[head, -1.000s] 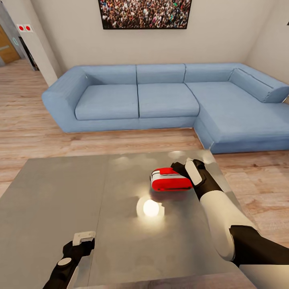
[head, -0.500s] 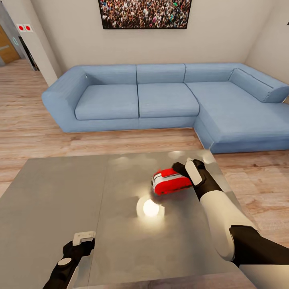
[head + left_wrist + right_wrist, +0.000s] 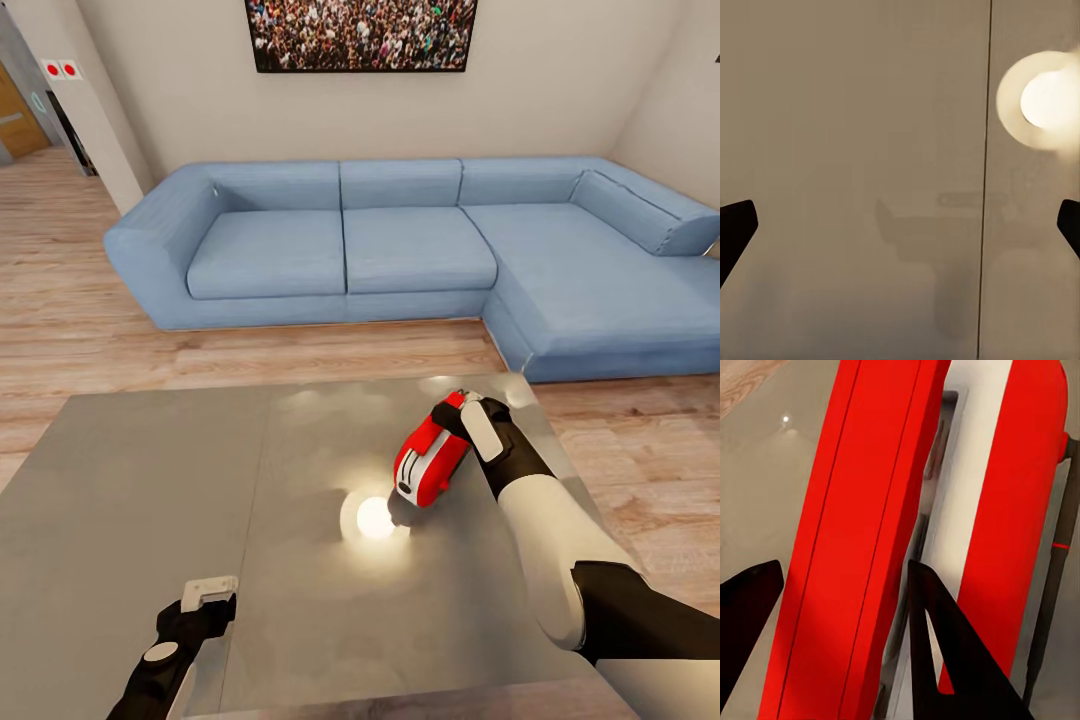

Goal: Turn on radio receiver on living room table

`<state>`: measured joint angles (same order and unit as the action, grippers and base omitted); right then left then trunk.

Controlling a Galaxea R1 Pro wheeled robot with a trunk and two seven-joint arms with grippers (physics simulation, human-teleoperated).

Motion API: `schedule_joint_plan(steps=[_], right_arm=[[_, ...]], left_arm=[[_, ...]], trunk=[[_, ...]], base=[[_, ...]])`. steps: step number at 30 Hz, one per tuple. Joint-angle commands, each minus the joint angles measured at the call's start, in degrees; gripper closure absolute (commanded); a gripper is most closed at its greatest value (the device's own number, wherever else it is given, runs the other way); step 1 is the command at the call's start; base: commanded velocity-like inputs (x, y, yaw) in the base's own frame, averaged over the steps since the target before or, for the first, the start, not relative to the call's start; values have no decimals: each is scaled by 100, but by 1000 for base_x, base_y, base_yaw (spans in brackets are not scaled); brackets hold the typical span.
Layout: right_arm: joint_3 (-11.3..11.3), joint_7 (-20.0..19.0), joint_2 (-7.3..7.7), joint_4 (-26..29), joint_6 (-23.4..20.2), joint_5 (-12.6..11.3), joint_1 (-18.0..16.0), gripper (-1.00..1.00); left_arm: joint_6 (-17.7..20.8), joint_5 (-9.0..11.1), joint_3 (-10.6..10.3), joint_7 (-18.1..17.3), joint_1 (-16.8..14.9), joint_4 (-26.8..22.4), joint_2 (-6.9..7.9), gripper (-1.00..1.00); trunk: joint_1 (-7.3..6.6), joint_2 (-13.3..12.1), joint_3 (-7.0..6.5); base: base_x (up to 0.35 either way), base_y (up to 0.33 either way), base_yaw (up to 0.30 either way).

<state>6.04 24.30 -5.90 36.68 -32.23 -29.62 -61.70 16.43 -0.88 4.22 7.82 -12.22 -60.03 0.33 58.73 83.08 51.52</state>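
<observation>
The radio receiver (image 3: 431,462) is on the glossy grey-brown bench (image 3: 150,500), toward the side that faces the blue sofa (image 3: 420,250), and it is swung round, so that its long red body lies slantwise across the bench top with one end pointing away from the sofa. Just beside this end, on the side away from the sofa, a round bright spot of light (image 3: 376,518) is reflected in the surface. The right tool (image 3: 458,412) is at the other end of the radio, the end nearer to the sofa, and in the right wrist view its two dark fingers (image 3: 945,652) stand on both sides of one red section of the radio (image 3: 862,540), one finger in the gap next to the white trim (so I would say it grips this red part, with contact on both sides). The white forearm of the right arm (image 3: 545,540) stretches over the bench corner, away from the sofa. The left tool (image 3: 207,592) hangs over the bench edge farthest from the sofa, well apart from the radio; in the left wrist view its two finger tips (image 3: 735,232) are spread wide with nothing between them, above the bare grey top. Above the sofa, a framed crowd photo (image 3: 360,35) hangs on the wall, and pale wood floor (image 3: 60,280) lies between sofa and bench.
</observation>
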Motion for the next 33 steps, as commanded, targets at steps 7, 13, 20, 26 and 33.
schedule_joint_plan(steps=[7, 13, 20, 26, 33], right_arm=[[-3, 5, 1, 2, -3, 54, 0, 100], [-6, 5, 1, 6, -3, 413, 0, 100], [-6, 5, 1, 5, -3, 413, 0, 100], [-6, 4, 1, 6, -3, 405, 0, 100], [-6, 4, 1, 6, -9, 410, 0, 100]], left_arm=[[0, 0, 0, 0, 0, 0, -4, -100], [-1, 51, -2, -17, 0, -8, 1, -100], [0, 47, 0, -18, 0, -8, 2, -100], [0, 38, 0, -7, 0, -8, -3, -100], [0, 28, 0, 0, 0, -8, -3, -100]], trunk=[[0, 0, 0], [0, 0, 0], [0, 0, 0], [-110, -201, -90], [-263, -481, -215]], base=[[0, 0, 0], [0, 0, 0], [0, 0, 0], [0, 0, 0], [0, 0, 0]])
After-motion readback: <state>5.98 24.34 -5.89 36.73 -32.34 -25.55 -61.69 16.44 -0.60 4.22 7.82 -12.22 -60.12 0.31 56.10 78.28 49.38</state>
